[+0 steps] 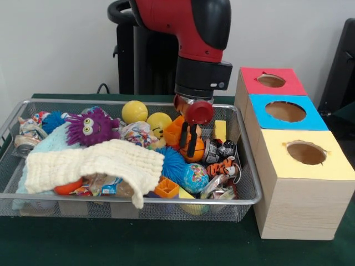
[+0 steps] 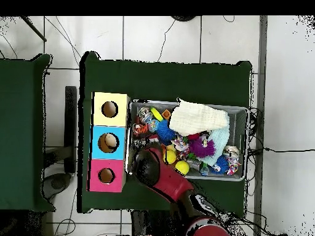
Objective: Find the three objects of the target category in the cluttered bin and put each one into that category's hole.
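The wire mesh bin [image 1: 138, 197] is full of toys; it also shows in the overhead view [image 2: 241, 109]. My gripper [image 1: 188, 139] hangs low in the bin's right half, its black fingers [image 1: 193, 143] slightly apart and open, down on an orange ball [image 1: 195, 154]. The orange striped tiger [image 1: 224, 166] lies just right of and in front of the gripper, near the bin's right wall. It is not held. The duck and the bear are hidden. The red box's hole [image 1: 271, 81] is at the far right, behind the blue and yellow boxes; it also shows in the overhead view [image 2: 106, 176].
A cream cloth [image 1: 94, 163] covers the bin's front left. A purple puffer [image 1: 91, 127], two yellow balls [image 1: 135, 111], a blue spiky ball [image 1: 172, 163] and a globe ball [image 1: 195, 177] lie around. The blue box [image 1: 285, 111] and yellow box [image 1: 306, 153] stand right of the bin.
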Robot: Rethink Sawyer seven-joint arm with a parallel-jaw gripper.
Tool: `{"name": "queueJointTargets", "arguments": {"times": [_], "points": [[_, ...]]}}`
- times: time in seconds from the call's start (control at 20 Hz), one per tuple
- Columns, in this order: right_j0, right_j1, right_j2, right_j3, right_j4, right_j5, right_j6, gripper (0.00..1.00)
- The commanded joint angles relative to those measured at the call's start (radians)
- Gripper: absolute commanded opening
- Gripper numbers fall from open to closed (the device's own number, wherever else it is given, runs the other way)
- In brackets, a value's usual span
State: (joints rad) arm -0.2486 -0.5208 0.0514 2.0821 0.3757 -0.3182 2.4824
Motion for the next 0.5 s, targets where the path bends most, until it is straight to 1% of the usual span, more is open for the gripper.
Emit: {"name": "queueJointTargets", "arguments": {"times": [0.05,0.2,0.3,0.5], "points": [[-0.098,0.16,0.139,0.153,-0.102,-0.114,0.337,1.0],[-0.153,0.231,0.159,0.146,-0.143,-0.168,0.344,1.0],[-0.169,0.261,0.166,0.142,-0.149,-0.19,0.343,1.0],[-0.192,0.282,0.15,0.132,-0.145,-0.202,0.305,1.0]]}}
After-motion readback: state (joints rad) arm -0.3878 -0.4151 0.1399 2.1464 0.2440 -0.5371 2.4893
